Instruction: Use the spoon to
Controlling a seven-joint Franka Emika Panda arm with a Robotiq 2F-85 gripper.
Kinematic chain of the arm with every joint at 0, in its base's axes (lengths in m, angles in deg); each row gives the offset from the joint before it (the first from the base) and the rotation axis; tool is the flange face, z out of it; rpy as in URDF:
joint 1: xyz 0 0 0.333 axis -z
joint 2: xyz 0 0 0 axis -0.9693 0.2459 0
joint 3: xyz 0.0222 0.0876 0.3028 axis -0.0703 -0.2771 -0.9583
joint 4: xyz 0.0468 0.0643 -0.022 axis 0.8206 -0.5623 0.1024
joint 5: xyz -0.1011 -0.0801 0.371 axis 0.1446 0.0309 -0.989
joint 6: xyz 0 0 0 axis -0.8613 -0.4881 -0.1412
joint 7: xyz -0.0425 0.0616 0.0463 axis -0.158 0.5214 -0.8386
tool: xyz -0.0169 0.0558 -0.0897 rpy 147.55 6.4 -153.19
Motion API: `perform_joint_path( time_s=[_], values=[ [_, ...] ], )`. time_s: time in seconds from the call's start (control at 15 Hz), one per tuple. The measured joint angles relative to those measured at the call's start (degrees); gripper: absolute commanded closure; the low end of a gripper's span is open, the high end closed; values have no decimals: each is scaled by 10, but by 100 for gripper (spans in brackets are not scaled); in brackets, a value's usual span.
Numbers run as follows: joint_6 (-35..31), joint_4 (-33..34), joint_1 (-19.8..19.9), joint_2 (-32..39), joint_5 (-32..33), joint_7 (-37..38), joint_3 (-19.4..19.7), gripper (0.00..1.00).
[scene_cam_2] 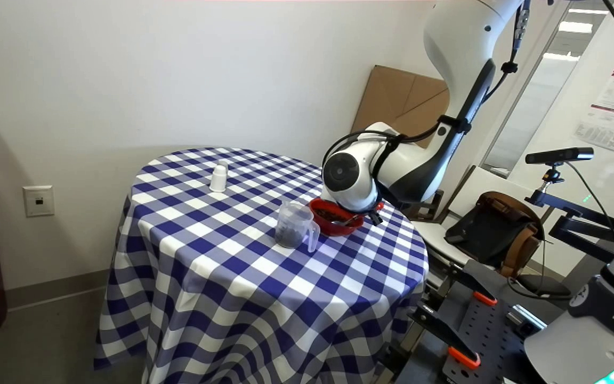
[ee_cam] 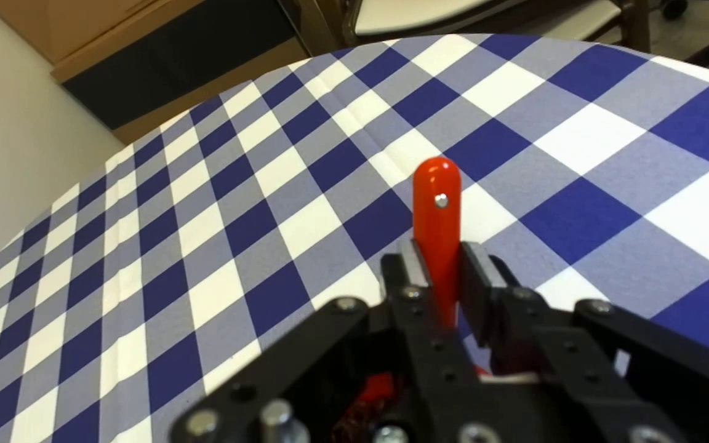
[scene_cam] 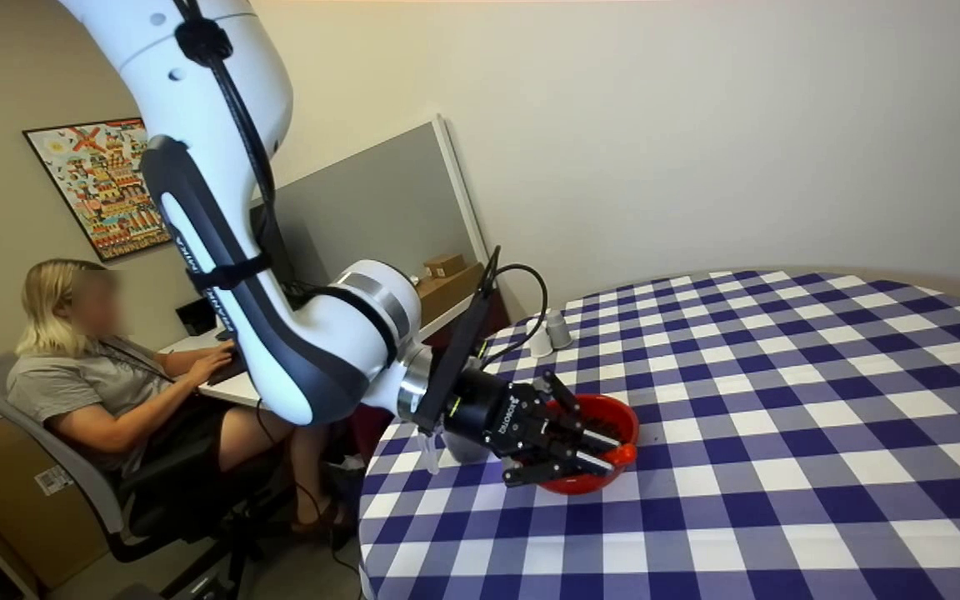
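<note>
My gripper point(scene_cam: 598, 452) is shut on the red handle of the spoon point(ee_cam: 437, 215); in the wrist view the finger pads point(ee_cam: 445, 264) stand on both sides of it, and its rounded end sticks out past them. The spoon's silver part point(scene_cam_2: 345, 220) shows in an exterior view, reaching down into the red bowl point(scene_cam_2: 333, 230). The bowl also shows in an exterior view point(scene_cam: 623, 412) under the fingers and holds dark, small bits. In the wrist view only slivers of the bowl point(ee_cam: 379, 386) show between the finger links. The spoon's tip is hidden.
A clear measuring cup point(scene_cam_2: 292, 226) with dark contents stands beside the red bowl, partly behind the gripper in an exterior view point(scene_cam: 463, 450). White cups point(scene_cam_2: 218, 178) stand upside down farther off on the checked tablecloth point(scene_cam: 780, 433). A person point(scene_cam: 105, 375) sits at a desk beyond the table.
</note>
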Motion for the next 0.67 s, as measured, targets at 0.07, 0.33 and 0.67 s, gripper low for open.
perform_joint_path(
  time_s=[0.07, 0.33, 0.67],
  values=[
    [-4, 3, 1, 0, -9, 0, 0, 93],
    [-23, 16, 7, -1, -51, -4, 1, 93],
    [-46, 38, 17, -1, -102, -25, 7, 93]
  ],
)
